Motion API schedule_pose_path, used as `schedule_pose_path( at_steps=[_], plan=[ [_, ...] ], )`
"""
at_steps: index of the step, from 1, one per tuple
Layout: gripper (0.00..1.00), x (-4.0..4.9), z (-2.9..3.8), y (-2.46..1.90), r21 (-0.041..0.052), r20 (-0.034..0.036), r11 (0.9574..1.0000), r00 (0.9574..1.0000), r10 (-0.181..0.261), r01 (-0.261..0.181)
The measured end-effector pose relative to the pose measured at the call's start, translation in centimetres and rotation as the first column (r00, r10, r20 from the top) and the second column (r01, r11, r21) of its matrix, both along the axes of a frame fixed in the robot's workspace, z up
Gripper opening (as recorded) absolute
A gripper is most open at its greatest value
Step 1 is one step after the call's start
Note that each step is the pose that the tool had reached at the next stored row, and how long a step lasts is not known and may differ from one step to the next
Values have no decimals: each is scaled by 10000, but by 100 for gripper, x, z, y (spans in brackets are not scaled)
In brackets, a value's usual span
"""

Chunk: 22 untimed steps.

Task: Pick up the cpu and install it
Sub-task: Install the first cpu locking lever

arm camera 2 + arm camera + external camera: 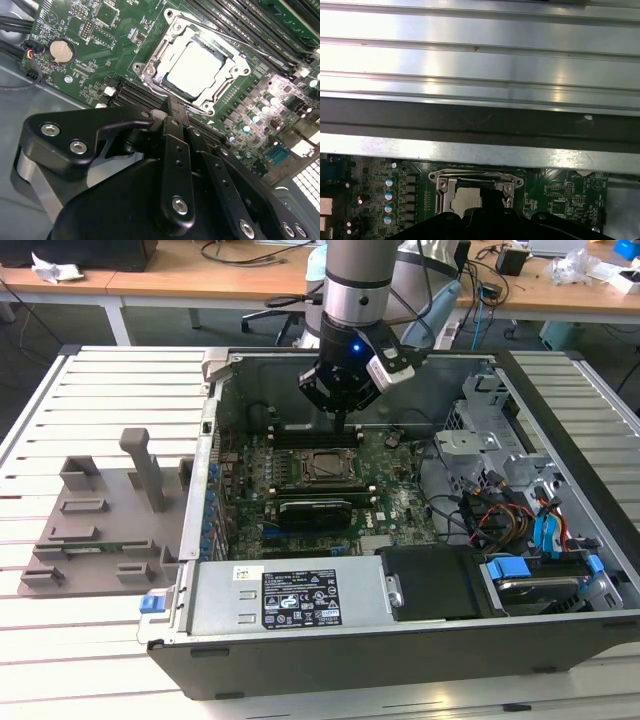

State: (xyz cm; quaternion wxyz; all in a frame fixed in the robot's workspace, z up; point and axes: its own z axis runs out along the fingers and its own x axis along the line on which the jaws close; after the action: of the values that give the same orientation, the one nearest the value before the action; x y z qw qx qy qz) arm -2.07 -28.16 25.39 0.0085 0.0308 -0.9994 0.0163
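While the cpu (201, 67) sits in its socket frame (150, 70), the end effector (172, 107) (fingers pressed together, empty) hovers close; a downward slip could scrape it.

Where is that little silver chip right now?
The cpu lies flat inside the metal-framed socket on the green motherboard in the open computer case, just beyond the gripper in the second wrist view.
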Motion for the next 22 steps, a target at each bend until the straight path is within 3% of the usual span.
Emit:
schedule_pose_path(
  at_steps=[16, 18, 22],
  plan=[
    [11, 0, 171, 0, -78, 0, 10000, 10000, 0, 0],
    [11, 0, 218, 0, -101, -1, 9999, 10000, 1, -1],
    [11, -1, 235, -16, -101, 1, 9999, 10000, -1, 1]
  ],
)
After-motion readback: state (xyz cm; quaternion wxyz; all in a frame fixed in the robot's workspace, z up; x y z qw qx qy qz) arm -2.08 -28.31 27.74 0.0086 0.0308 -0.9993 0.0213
